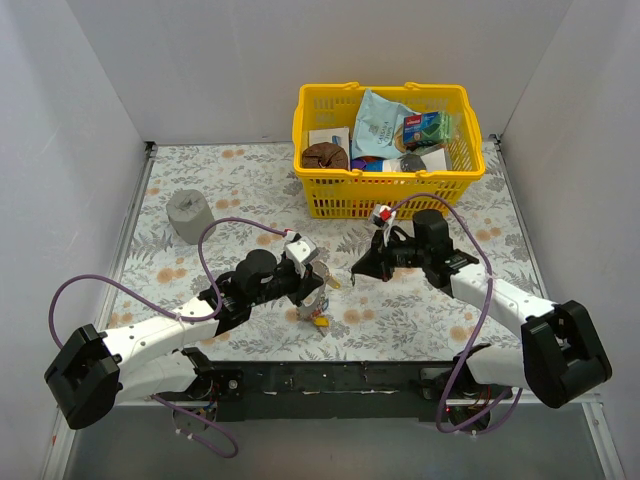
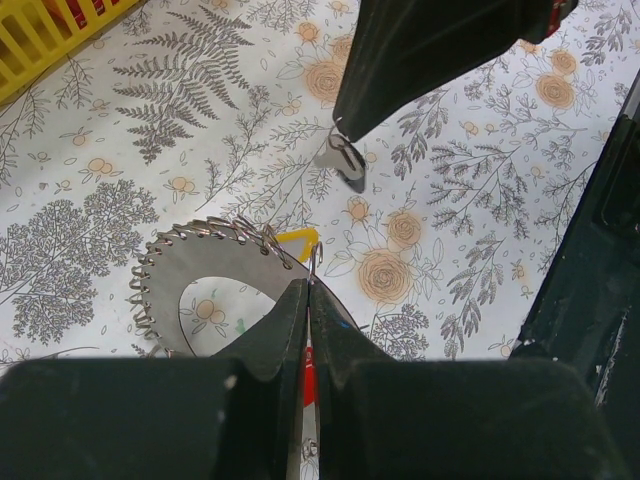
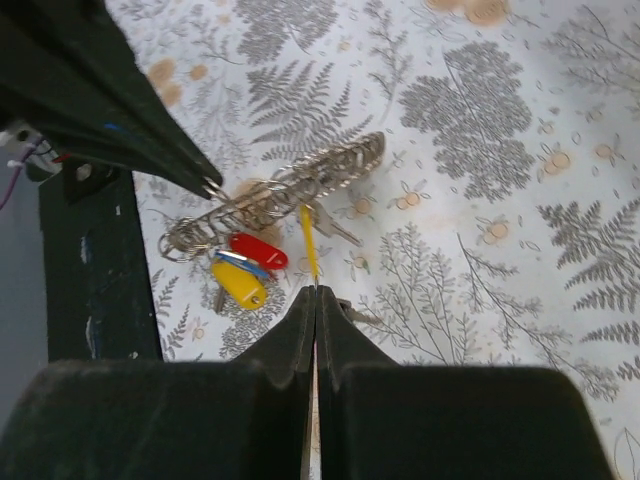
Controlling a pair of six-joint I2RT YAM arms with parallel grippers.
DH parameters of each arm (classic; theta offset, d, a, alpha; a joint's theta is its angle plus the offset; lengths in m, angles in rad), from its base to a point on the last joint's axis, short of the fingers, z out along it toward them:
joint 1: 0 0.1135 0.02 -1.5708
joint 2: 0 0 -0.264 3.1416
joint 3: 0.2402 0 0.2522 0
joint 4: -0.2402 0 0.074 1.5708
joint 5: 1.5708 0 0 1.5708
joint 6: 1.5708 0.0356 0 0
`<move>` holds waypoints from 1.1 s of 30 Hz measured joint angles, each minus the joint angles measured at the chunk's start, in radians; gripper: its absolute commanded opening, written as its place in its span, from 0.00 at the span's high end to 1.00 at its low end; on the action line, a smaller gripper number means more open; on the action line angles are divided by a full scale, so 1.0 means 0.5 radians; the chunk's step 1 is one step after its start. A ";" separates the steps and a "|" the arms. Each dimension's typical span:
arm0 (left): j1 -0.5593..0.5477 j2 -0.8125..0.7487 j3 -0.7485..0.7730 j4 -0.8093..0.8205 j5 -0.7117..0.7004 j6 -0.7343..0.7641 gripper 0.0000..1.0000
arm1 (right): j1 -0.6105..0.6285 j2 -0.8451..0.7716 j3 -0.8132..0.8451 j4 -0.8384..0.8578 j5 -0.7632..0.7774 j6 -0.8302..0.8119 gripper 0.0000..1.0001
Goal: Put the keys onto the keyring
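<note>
The keyring (image 2: 175, 262), a flat silver ring edged with small loops, is held above the table by my left gripper (image 2: 309, 285), which is shut on its rim. In the right wrist view the keyring (image 3: 300, 185) shows edge-on, with a red tag (image 3: 258, 250), a yellow tag (image 3: 238, 283) and a blue one hanging under it. My right gripper (image 3: 316, 292) is shut on a small silver key (image 2: 342, 163), close beside the ring. A thin yellow strip (image 3: 309, 245) runs from the ring toward its tip. In the top view both grippers, left (image 1: 310, 290) and right (image 1: 357, 268), meet at the table's middle.
A yellow basket (image 1: 385, 195) filled with packets stands at the back right, just behind the right arm. A grey cup-like object (image 1: 190, 215) stands at the back left. White walls close in both sides of the floral table.
</note>
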 measured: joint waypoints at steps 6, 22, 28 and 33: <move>0.000 0.000 0.000 -0.004 0.012 0.002 1.00 | 0.000 -0.082 -0.014 0.095 -0.255 -0.092 0.99; 0.000 0.017 0.011 0.002 0.069 0.014 1.00 | 0.000 -0.083 -0.014 0.095 -0.470 -0.117 0.99; 0.000 0.072 0.050 0.008 0.112 0.024 1.00 | 0.016 -0.083 -0.013 0.095 -0.526 -0.079 0.99; 0.000 0.098 0.072 0.011 0.141 0.029 1.00 | 0.055 -0.082 -0.007 0.095 -0.522 -0.079 0.99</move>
